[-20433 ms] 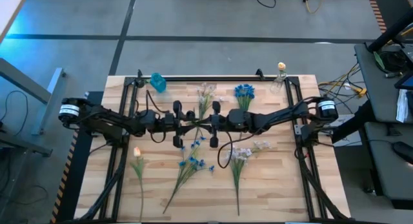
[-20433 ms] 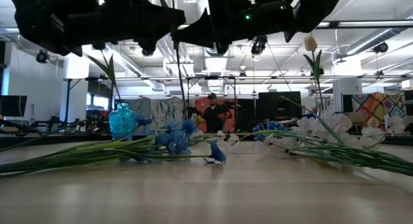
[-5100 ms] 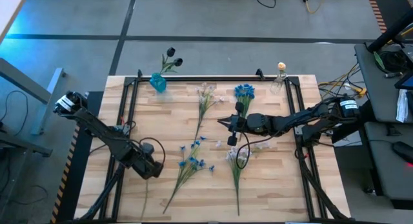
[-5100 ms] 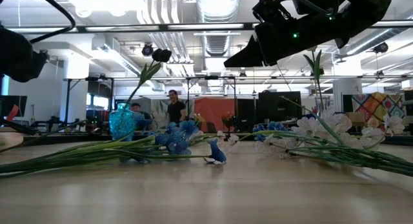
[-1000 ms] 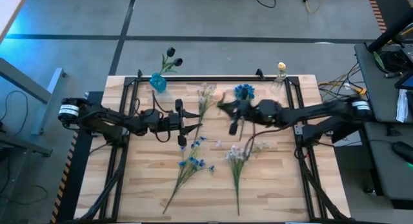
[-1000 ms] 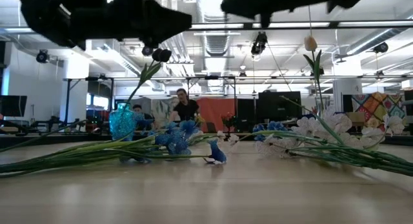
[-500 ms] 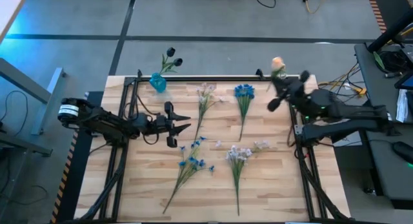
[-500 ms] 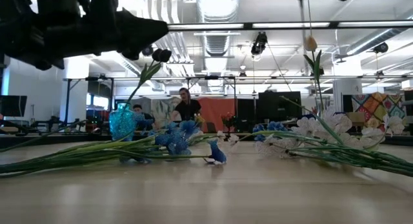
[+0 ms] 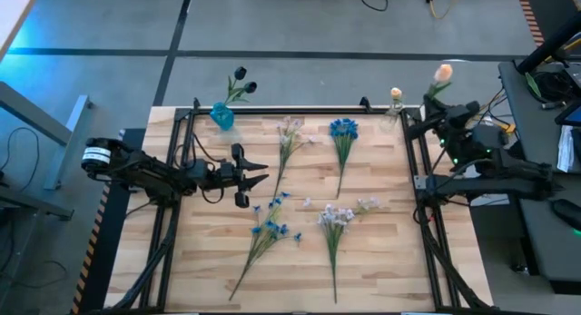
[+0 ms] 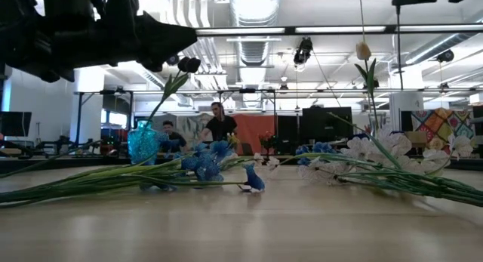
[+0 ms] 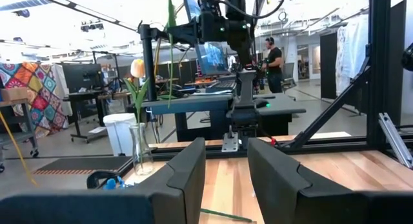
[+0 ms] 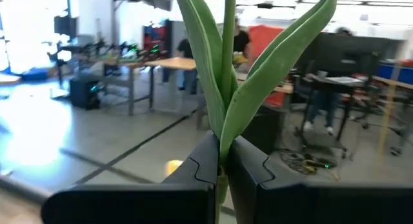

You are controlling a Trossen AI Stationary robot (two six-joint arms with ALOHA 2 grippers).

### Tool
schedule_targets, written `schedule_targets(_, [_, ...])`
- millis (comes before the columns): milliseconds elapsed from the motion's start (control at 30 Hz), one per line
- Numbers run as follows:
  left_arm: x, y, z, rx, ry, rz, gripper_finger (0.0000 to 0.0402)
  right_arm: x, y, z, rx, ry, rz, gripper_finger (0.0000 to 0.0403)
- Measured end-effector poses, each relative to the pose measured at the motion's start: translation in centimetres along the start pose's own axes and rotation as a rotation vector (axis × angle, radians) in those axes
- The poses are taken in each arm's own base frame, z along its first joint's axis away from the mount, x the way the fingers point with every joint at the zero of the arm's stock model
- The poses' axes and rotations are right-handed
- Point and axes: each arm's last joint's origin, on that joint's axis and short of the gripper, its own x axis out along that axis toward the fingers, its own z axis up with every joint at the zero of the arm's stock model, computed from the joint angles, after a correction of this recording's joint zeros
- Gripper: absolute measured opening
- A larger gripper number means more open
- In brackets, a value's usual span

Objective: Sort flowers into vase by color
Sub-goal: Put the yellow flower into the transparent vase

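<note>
My right gripper (image 9: pixel 436 108) hangs beyond the table's far right corner, shut on a peach tulip (image 9: pixel 442 73) with long green leaves (image 12: pixel 258 82). Close by, a clear vase (image 9: pixel 394 113) at the far right corner holds another peach tulip (image 11: pixel 137 68). A blue vase (image 9: pixel 222 115) at the far left holds a dark flower (image 9: pixel 241 79). Two blue sprigs (image 9: pixel 343 132) (image 9: pixel 270 231) and two white-lilac sprigs (image 9: pixel 289 136) (image 9: pixel 338 217) lie flat on the table. My left gripper (image 9: pixel 261 175) hovers open over the table's left half with nothing between its fingers. My right gripper pinches the tulip's thin stem (image 12: pixel 222 175) between its two fingers, just below where the leaves branch off. The fingers lie across the stem. The tulip is lifted clear of the table, leaves and bud standing out past the fingers toward the far side.
A black frame (image 9: pixel 290 109) runs along the table's far edge and down both sides. A desk with equipment and cables (image 9: pixel 545 88) stands right of the table. People stand in the room beyond the table (image 10: pixel 219 126). Bare wood lies along the near edge (image 9: pixel 390 279).
My right gripper has swung from over the table's middle toward the far right, past the clear vase and out beyond the corner, carrying the tulip and turning as it went. My left gripper has drawn back a little toward the table's left edge, then kept still.
</note>
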Motion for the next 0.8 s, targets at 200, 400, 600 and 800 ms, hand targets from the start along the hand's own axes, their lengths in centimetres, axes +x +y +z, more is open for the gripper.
schedule_targets(200, [0.0,0.0,0.0,0.001,0.002,0.000,0.0101,0.6,-0.5,-1.2,0.045,-0.099,-0.059,0.0013])
schedule_targets(400, [0.0,0.0,0.0,0.003,0.002,0.000,0.0101,2.1,-0.4,-2.6,0.050,-0.156,-0.138,0.0013])
schedule_targets(600, [0.0,0.0,-0.1,0.005,0.008,-0.001,0.0101,4.6,0.0,-4.4,0.063,-0.109,-0.124,0.0013])
schedule_targets(800, [0.0,0.0,-0.1,0.005,0.011,-0.001,0.0101,8.1,0.9,-6.7,-0.015,0.030,-0.125,0.0013])
